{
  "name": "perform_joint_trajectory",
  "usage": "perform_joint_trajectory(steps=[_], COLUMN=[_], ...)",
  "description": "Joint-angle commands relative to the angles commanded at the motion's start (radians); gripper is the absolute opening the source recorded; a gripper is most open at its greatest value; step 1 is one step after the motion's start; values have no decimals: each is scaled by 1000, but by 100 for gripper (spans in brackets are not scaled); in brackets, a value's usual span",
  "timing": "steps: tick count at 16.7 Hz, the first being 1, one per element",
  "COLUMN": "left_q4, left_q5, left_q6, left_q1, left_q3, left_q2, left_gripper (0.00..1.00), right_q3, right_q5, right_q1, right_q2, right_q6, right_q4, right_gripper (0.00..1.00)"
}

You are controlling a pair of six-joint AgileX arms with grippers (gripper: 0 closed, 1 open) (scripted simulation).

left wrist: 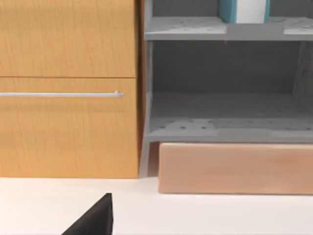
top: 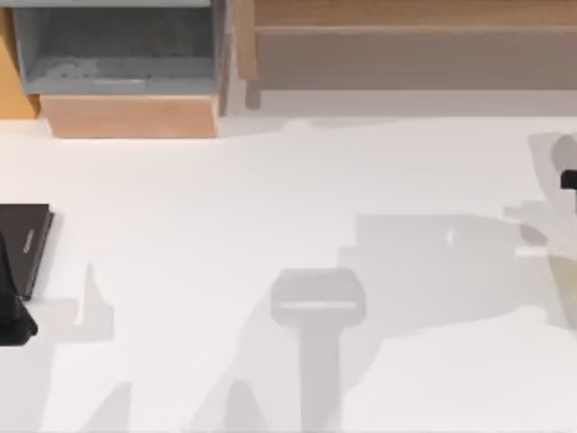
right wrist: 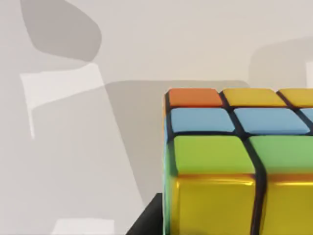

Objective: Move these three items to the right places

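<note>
The left arm [top: 14, 317] sits low at the left edge of the table [top: 270, 180], with a dark part just beside the black slab [top: 25, 245]. I cannot tell if its grip is open or closed. Its wrist view looks straight at an orange cabinet [left wrist: 68, 122] with a long bar handle, and next to it a grey shelf [left wrist: 225, 127] that stands on a wood block [left wrist: 234, 169]. The book [left wrist: 243, 11] stands upright on the upper shelf board, white pages facing out. The lower shelf space is open and wide. The right arm [top: 569, 179] peeks in at the right edge of the table, far from the left arm. Its wrist view has the cube [right wrist: 234, 161] very close up, with orange, yellow, blue and green squares. I cannot tell if the arm is gripping the cube or just hanging near it. The middle of the table between the arms is bare white with soft grey shadows.
</note>
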Motion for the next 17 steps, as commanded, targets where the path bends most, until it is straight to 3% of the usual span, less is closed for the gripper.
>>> perform_joint_trajectory(steps=[6,12,17], left_q4=[0,0,0], left_q5=[0,0,0], left_q6=[0,0,0], left_q1=[0,0,0], left_q3=[0,0,0], left_q2=[0,0,0], left_gripper=[100,100,100], right_q3=[93,253,373], right_q5=[115,335,520], right_q1=[191,478,622], right_q2=[7,-8,-36], right_q6=[18,-14,-115], right_q4=[178,535,848], right_gripper=[0,0,0])
